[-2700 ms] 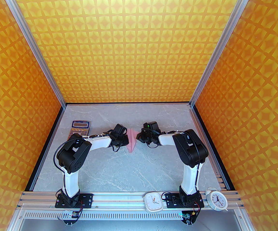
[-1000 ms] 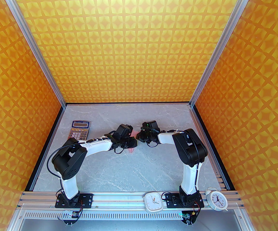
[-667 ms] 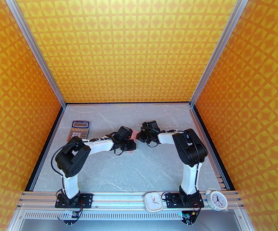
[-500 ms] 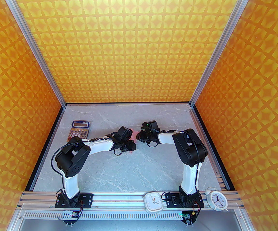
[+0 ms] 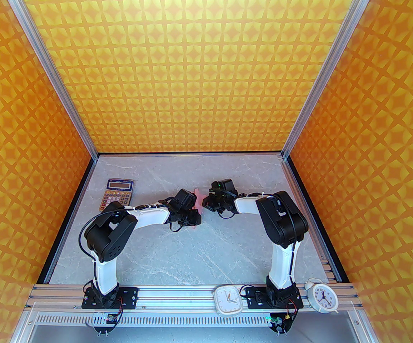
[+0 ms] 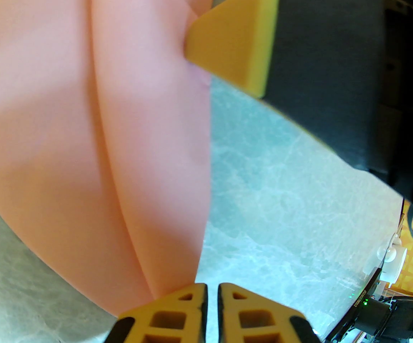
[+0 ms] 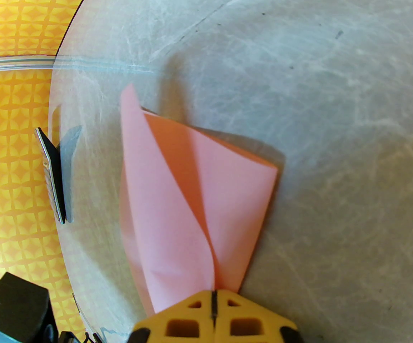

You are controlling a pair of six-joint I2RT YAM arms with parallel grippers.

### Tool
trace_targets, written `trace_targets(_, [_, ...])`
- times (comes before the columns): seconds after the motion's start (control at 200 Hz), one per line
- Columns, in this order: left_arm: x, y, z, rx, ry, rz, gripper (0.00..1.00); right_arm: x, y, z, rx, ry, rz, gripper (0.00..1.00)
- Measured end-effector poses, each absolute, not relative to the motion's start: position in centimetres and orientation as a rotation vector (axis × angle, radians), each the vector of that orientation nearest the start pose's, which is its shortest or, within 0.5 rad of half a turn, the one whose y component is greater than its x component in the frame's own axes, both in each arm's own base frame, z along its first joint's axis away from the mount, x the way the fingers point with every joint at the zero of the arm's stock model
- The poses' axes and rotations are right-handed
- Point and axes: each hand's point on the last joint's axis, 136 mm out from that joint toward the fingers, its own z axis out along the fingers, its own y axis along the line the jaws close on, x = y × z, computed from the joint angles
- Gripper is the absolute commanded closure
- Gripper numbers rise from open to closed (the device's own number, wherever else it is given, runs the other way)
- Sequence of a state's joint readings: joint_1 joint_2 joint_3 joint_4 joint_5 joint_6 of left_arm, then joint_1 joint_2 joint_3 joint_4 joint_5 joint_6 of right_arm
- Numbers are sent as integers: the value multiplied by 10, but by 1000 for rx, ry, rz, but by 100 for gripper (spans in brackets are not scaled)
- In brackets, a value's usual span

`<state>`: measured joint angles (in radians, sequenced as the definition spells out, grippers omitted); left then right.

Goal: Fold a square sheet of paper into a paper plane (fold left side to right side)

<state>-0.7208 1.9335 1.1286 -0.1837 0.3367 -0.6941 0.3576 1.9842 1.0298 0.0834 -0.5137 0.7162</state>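
Since the earliest frame, the left gripper (image 6: 212,288) has swung in over the plane (image 7: 178,198), which lies on the table (image 7: 335,120) between both arms. On one end of it the right gripper (image 7: 213,293) is clamped tight, likely as an anchor while a wing is worked (the flaps stand up, not yet flat). Left jaws are almost together at the paper's edge; whether they pinch it I cannot tell from this blurred close view.
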Motion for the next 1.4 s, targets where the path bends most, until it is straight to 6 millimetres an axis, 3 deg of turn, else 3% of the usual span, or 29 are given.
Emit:
trace_targets(1.1, [305,-339,21,172,2772,-865,87,402,240,19,218,2595,1069,100])
trace_targets(1.22, [305,-339,25,173,2764,-871,85,402,240,19,218,2595,1069,100])
trace_targets(1.4, [302,-336,47,179,2715,-901,85,402,240,19,218,2595,1068,100])
